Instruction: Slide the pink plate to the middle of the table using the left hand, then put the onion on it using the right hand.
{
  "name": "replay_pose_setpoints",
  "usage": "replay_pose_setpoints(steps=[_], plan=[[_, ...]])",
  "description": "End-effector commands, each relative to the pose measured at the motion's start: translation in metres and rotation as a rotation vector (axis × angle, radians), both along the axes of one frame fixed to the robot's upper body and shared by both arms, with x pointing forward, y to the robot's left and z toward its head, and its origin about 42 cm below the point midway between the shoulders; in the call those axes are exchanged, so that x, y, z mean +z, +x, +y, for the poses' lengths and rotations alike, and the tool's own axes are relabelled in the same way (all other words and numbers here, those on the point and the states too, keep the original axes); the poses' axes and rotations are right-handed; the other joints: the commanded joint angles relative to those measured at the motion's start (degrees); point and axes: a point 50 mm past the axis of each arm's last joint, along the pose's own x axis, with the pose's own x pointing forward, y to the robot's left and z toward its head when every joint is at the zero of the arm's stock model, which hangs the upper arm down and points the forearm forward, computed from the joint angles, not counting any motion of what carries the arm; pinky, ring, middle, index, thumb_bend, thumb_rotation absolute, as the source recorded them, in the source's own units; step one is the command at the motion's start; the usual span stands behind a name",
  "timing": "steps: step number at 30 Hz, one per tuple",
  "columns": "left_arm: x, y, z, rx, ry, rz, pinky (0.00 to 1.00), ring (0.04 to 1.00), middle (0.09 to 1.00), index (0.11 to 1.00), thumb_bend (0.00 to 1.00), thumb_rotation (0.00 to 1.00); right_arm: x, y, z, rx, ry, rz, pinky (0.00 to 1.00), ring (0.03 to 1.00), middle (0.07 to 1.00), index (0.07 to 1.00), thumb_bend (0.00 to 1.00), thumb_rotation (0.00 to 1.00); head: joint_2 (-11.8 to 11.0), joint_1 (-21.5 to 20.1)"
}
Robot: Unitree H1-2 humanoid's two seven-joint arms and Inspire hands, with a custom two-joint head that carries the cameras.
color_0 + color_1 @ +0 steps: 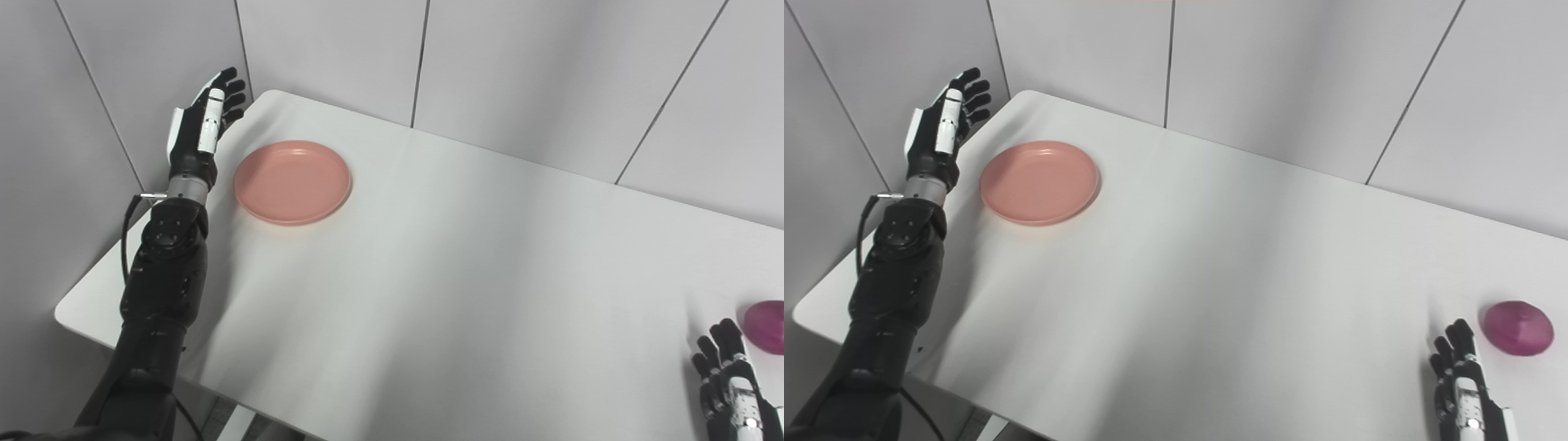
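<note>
Basically, left hand (205, 119): fingers spread, holding nothing, raised just left of the plate, not touching it.
Right hand (1464, 392): fingers straight and apart, empty, at the table's near right, just beside the onion, small gap.
Pink plate (293, 181): round, smooth, shallow rim, nothing in it, far left of the table.
Onion (1518, 327): purple, rounded, glossy; whole in the right eye view, cropped by the frame edge in the left.
Table (441, 275): white, matte, rounded corners.
</note>
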Motion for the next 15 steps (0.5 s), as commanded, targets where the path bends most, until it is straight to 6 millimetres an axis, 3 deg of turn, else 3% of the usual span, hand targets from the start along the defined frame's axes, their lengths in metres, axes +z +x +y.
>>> replay_pose_setpoints(steps=[1, 15], plan=[[0.031, 0.012, 0.009, 0.005, 0.038, -0.102, 0.81, 0.841, 0.843, 0.816, 0.35, 1.00, 0.010, 0.002, -0.002, 0.001, -0.009, -0.034, 1.00, 1.000, 1.000, 0.993, 0.17, 1.00, 0.0, -0.1], [0.018, 0.032, 0.019, 0.013, -0.003, -0.076, 0.79, 0.815, 0.816, 0.789, 0.37, 1.00, 0.010, 0.001, -0.004, 0.003, -0.004, -0.039, 1.00, 0.999, 1.000, 0.994, 0.13, 1.00, 0.2, -0.2]])
